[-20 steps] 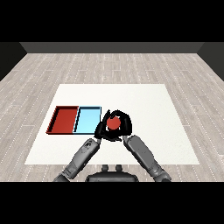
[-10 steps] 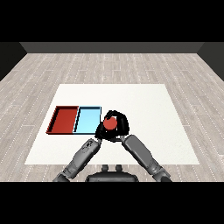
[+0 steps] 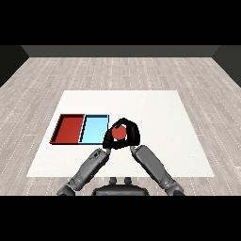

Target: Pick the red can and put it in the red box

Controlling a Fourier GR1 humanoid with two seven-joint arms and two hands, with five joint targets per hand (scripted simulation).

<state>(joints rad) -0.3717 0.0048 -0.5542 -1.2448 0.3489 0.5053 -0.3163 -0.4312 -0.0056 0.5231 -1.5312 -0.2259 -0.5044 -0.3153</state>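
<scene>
The red can (image 3: 119, 133) sits in our right robot hand (image 3: 129, 136), whose fingers curl round it, just right of the light blue tray (image 3: 94, 128); the red tray (image 3: 69, 129) lies beyond it, further left, so we must carry leftward

You will find nothing to read here: no lettering, label, brand, number or sign shows on anything in the head view. The red can (image 3: 119, 133) shows you only a plain red face with no print you could make out. The red tray (image 3: 68, 129) and the light blue tray (image 3: 93, 129) are flat colour, with no markings on their rims or floors. The white tabletop (image 3: 155, 113) carries no writing either, and the grey forearms and black hands bear no decals or codes.
</scene>
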